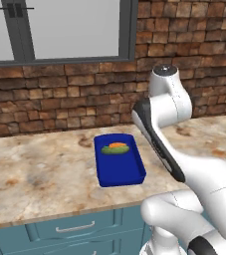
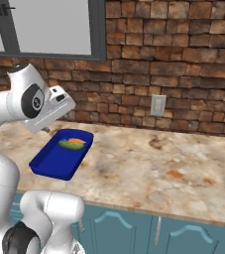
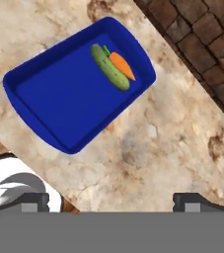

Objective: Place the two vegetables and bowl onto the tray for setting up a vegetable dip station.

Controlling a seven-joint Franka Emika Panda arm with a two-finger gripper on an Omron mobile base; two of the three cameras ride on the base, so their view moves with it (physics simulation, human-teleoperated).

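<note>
On tray: cucumber touching carrot

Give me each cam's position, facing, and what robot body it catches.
Left base view: behind-left of the arm, facing the brick wall; deep blue rectangular tray centre, white arm lower right.
Right base view: behind-right; same tray, arm lower left.
Hand view: looks down past the open gripper at the tray.
Shared: dark green stubby cucumber touching orange carrot in the tray.

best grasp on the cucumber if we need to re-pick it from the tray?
Probably from above, open jaws across the cucumber's narrow mid-body. It lies flat at the tray's wall end with the carrot touching one long side, so one finger has little room there.
</note>
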